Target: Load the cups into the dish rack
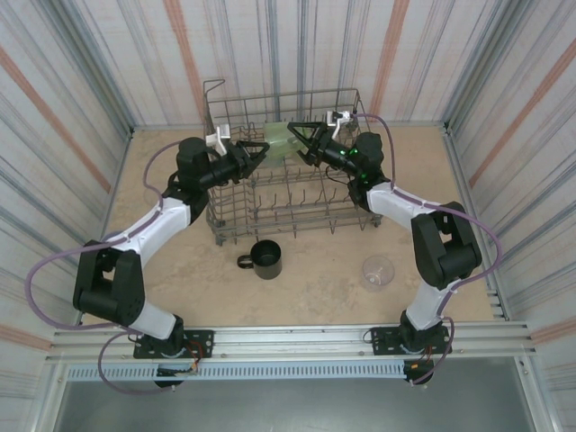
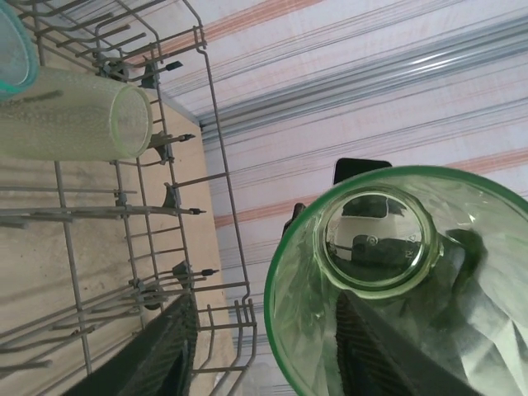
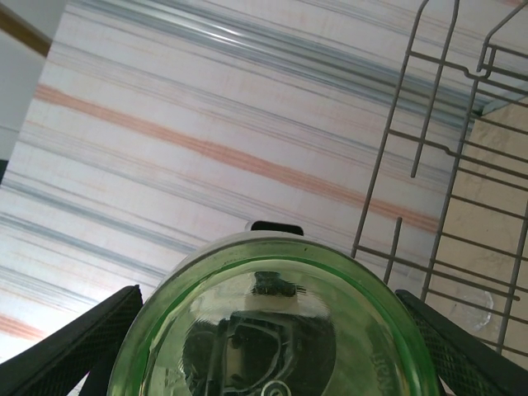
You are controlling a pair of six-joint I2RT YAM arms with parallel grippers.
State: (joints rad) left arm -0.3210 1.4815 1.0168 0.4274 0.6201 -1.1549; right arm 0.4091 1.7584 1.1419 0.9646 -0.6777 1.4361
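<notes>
A translucent green cup (image 1: 280,141) hangs on its side over the back of the grey wire dish rack (image 1: 274,205), between the two grippers. My right gripper (image 1: 296,144) is shut on it; in the right wrist view the cup's base (image 3: 276,330) sits between both fingers (image 3: 82,351). My left gripper (image 1: 263,156) is open at the cup's mouth (image 2: 396,280): one finger (image 2: 161,351) stands clear of the wall and the other shows through the glass. A black mug (image 1: 265,259) and a clear cup (image 1: 377,272) stand on the table in front of the rack.
A pale yellow-green cup (image 2: 78,115) lies on its side in the rack (image 2: 223,194), with a teal rim (image 2: 15,49) beside it. Rows of upright tines fill the rack's floor. Striped walls close in the table on three sides.
</notes>
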